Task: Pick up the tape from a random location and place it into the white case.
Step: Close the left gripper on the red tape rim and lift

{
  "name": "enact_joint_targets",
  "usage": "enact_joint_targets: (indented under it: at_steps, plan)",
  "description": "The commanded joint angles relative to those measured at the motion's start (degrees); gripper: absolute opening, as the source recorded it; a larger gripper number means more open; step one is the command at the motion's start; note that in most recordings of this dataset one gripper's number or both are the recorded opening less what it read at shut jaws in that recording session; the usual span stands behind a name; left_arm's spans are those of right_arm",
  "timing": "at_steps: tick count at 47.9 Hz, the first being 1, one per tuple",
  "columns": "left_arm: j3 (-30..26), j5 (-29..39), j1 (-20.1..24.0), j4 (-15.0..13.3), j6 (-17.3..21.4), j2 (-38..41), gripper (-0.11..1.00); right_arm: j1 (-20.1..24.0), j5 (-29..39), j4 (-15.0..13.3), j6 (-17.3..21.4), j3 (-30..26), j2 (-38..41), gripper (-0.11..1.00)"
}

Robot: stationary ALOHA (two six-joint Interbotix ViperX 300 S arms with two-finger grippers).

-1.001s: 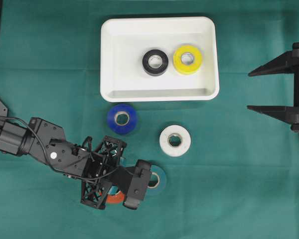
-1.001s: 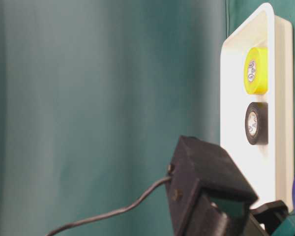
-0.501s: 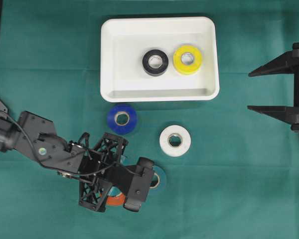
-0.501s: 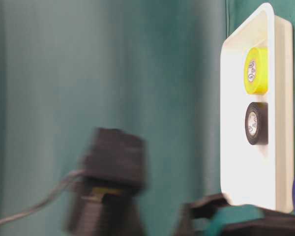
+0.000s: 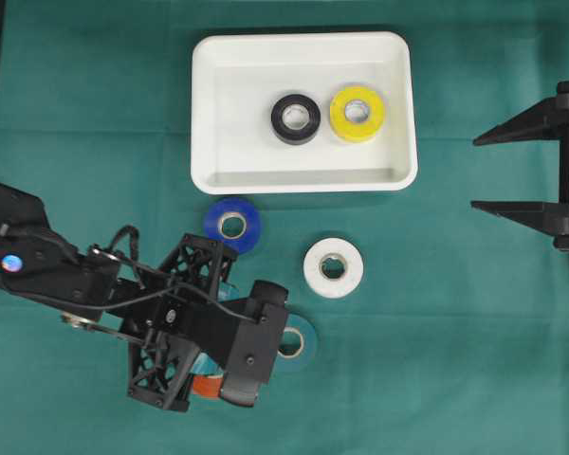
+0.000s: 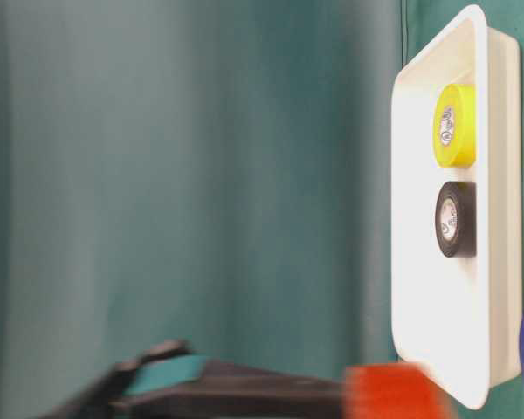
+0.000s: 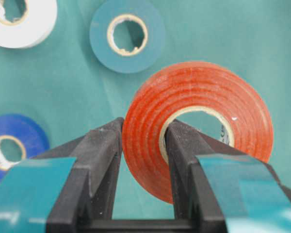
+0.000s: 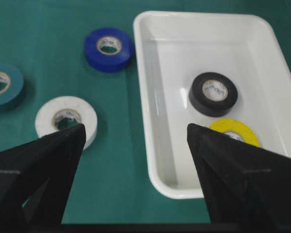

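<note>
The left gripper (image 7: 143,145) pinches one wall of a glossy orange-red tape roll (image 7: 199,126), one finger through its core, so the pickup looks done. Next comes carrying it over the green cloth to the shallow white plastic case (image 5: 218,114). Far right, the right gripper (image 5: 512,171) rests wide open.

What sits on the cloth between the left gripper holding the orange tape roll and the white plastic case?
Overhead, the dark blue tape roll lies between the left gripper and the white case; otherwise bare green cloth.
</note>
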Motion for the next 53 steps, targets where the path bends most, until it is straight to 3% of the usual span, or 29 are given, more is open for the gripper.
enact_joint_targets:
  at_steps: [1,18,53]
  plan:
    - [-3.87,2.81,0.09,0.26,0.00,-2.72,0.21,0.09,-0.26,-0.09,0.00,-0.88,0.18,0.85]
    - [-10.28,10.11,0.09,0.62,0.09,-3.78,0.21,0.09,-0.26,-0.09,0.00,-0.97,0.09,0.85]
    - [-10.11,10.46,0.09,0.62,0.00,-3.78,0.21,0.09,-0.26,-0.09,0.00,-0.97,0.00,0.85]
